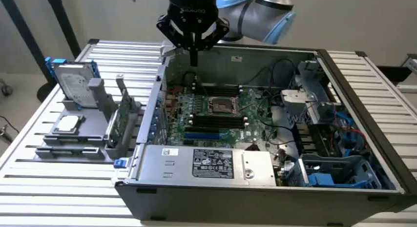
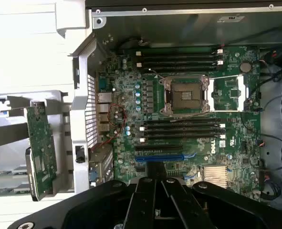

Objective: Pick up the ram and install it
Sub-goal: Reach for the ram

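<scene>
The gripper [image 1: 193, 60] [image 2: 155, 172] hangs above the open computer case [image 1: 195, 200], its black jaws clenched together with nothing between them. Below lies the motherboard [image 1: 255, 109] [image 2: 229, 98], the CPU socket [image 1: 221, 106] [image 2: 184, 95] bare and the black memory slots [image 1: 218, 122] [image 2: 181, 129] on either side looking unfilled. Outside the case, on the exterior view's left, a grey rack [image 1: 72, 141] holds a hard drive with blue rails [image 1: 70, 83] and a green expansion card [image 1: 114, 124] [image 2: 41, 143] standing on edge. The ram is not in the gripper (probably it stands somewhere in that rack, though I cannot tell it apart there).
</scene>
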Controlling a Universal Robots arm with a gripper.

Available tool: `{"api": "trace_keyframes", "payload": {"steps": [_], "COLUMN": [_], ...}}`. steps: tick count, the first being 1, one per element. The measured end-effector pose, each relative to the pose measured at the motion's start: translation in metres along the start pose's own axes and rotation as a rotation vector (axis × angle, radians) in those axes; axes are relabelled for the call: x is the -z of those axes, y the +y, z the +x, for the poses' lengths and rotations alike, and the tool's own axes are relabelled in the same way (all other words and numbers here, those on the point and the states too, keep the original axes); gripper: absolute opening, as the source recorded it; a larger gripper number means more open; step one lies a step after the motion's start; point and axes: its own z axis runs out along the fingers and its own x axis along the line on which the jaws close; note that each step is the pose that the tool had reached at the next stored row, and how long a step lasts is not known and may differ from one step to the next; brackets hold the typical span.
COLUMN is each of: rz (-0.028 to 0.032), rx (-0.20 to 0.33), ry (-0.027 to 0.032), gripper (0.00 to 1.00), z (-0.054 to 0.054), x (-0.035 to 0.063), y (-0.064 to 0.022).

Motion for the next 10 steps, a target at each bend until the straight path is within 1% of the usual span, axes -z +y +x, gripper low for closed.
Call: {"api": "trace_keyframes", "payload": {"steps": [10], "rz": [0.0000], "rx": [0.000], "ry": [0.0000], "gripper": [0.11], "z": [0.0000], "x": [0.0000], "y": [0.0000]}}
